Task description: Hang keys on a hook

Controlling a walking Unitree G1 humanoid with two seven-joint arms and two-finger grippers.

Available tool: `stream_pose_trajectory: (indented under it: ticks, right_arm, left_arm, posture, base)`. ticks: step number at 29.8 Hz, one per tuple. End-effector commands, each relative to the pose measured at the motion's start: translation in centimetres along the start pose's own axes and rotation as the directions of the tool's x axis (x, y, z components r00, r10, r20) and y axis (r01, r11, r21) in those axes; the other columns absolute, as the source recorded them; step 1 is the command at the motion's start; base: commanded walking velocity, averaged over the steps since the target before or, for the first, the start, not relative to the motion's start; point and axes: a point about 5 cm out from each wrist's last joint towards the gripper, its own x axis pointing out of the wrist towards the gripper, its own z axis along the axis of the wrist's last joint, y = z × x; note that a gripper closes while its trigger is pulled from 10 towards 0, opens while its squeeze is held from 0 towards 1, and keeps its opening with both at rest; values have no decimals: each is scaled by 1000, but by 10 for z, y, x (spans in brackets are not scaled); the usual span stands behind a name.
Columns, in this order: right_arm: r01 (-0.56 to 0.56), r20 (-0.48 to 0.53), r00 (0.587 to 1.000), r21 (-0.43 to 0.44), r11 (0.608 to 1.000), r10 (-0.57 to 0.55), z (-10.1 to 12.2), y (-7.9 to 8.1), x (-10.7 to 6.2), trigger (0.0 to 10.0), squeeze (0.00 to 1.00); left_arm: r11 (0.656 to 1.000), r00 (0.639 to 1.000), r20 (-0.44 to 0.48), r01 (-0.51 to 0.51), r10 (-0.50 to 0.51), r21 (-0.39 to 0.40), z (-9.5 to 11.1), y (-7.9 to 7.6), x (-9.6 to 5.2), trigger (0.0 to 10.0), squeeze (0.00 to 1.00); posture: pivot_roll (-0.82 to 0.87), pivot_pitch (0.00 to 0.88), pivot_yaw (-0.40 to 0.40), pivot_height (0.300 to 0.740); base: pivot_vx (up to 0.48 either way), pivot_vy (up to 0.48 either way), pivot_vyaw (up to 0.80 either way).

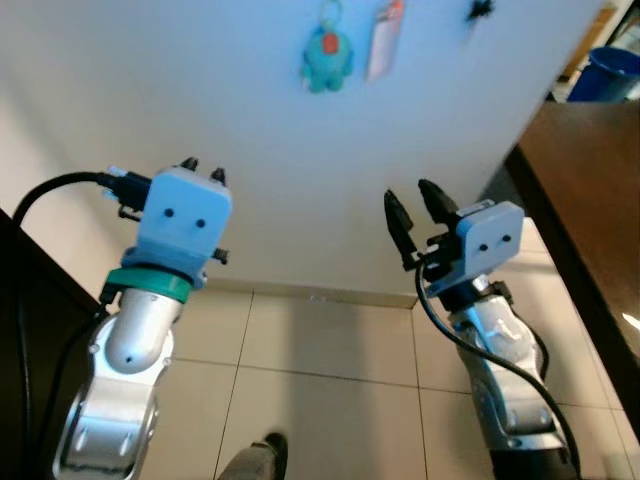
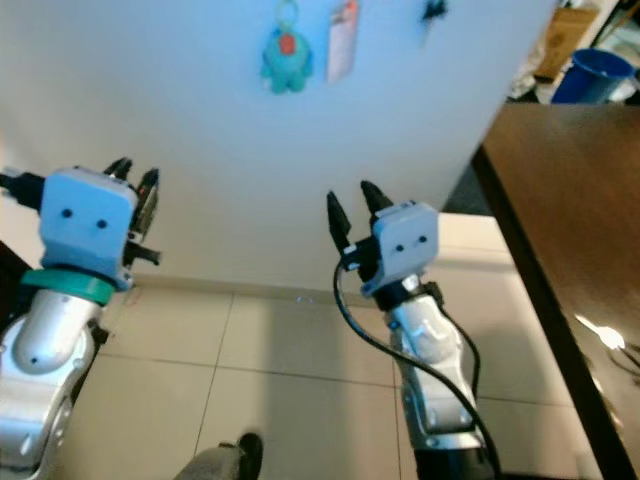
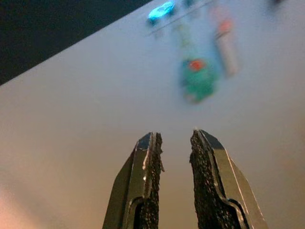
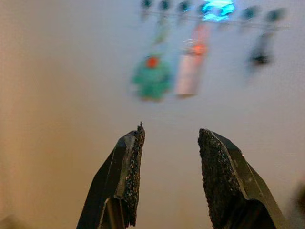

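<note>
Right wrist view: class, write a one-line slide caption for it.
Open right gripper aimed at a white wall, where a teal keychain and a pale tag hang from a hook rail.

A white wall (image 1: 250, 150) is carrying the hanging things — a teal plush keychain (image 1: 326, 55) is dangling high on it, with a pale tag with an orange top (image 1: 383, 38) hanging just beside the keychain and a small dark item (image 1: 480, 10) further along. Beneath the keychain, a beige tiled floor (image 1: 330, 370) is meeting the wall's base.
</note>
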Motion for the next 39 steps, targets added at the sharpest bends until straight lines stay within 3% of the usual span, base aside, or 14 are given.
stream_pose_trajectory:
  ticks: [1,4,5,8,13,15,17,21,25,32,39]
  right_arm:
    - [8,5,1000,-3,1000,-8,1,1,0,10000,0]
    - [54,24,998,-35,998,-53,10,-4,-2,10000,0]
    - [54,24,998,-35,998,-53,10,-4,-2,10000,0]
    - [68,15,998,-61,996,-67,11,-7,-5,10000,0]
    - [69,5,998,-57,996,-69,9,-6,-5,10000,0]
    - [45,-9,999,-27,999,-45,5,3,3,10000,0]
    - [45,-9,999,-27,999,-45,5,3,3,10000,0]
    - [-19,-12,1000,0,1000,19,4,17,18,10000,0]
    - [-56,-8,998,-7,998,56,7,12,28,10000,0]
    - [-29,-11,1000,-45,999,29,8,0,32,10000,0]
    - [-24,-7,1000,-49,999,23,10,0,32,10000,0]
  left_arm:
    - [999,998,-42,45,-44,9,-13,-6,8,10000,0]
    - [985,988,-21,153,-155,-84,-11,-18,49,10000,0]
    - [985,988,-21,153,-155,-84,-11,-18,49,10000,0]
    - [976,987,4,159,-161,-149,0,-12,72,10000,0]
    - [973,991,-13,131,-136,-188,2,-4,76,10000,0]
    - [984,992,-59,98,-108,-146,-7,5,77,10000,0]
    - [984,992,-59,98,-108,-146,-7,5,77,10000,0]
    - [984,979,-148,118,-137,-133,-26,12,68,10000,0]
    - [990,980,-177,70,-91,-124,-35,24,57,10000,0]
    - [994,990,-124,52,-64,-101,-26,30,61,10000,0]
    - [995,994,-100,35,-43,-89,-22,36,68,10000,0]
  posture:
    - [40,43,126,740]
    - [-50,45,169,740]
    - [-50,45,169,740]
    - [-77,38,189,740]
    - [-64,41,184,740]
    - [-38,58,167,740]
    - [-38,58,167,740]
    - [16,81,109,740]
    - [54,116,86,740]
    - [41,136,95,740]
    - [17,135,101,740]
  base:
    - [0,0,0]
    - [0,0,0]
    - [0,0,0]
    - [0,0,-190]
    - [0,0,-619]
    - [0,0,-800]
    - [0,0,-800]
    - [0,0,-800]
    - [0,0,-800]
    - [0,0,-800]
    - [0,0,-800]
